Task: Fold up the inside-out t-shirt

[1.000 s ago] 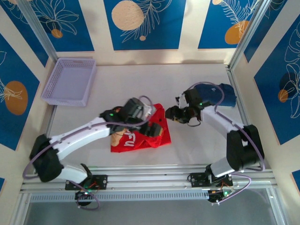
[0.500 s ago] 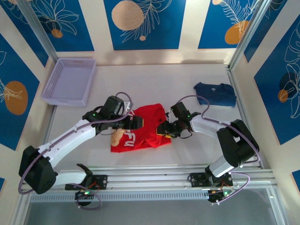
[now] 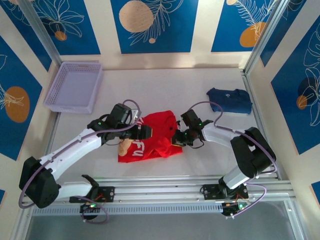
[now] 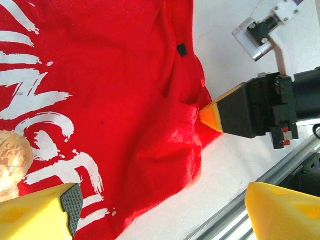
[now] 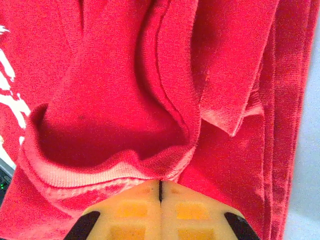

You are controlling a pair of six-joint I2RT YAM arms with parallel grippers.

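right arm's swung away from the navy garment (image 3: 230, 100) over to the right edge of the inside-out t-shirt (image 3: 155, 131), and the right pincer (image 3: 179, 138) has snapped together there.

top view: shirt's a mostly flat, rough red rectangle mid counter (image 3: 160, 85), with the left pincer (image 3: 145, 131) spread wide over its left part.

left wrist: creased cloth, white lettering (image 4: 30, 100) showing.

right wrist: tips pressed tight, looks like they're pinching the ribbed hem (image 5: 90, 177). i'd lift slow and pull outward so one layer peels off, not the whole shirt.
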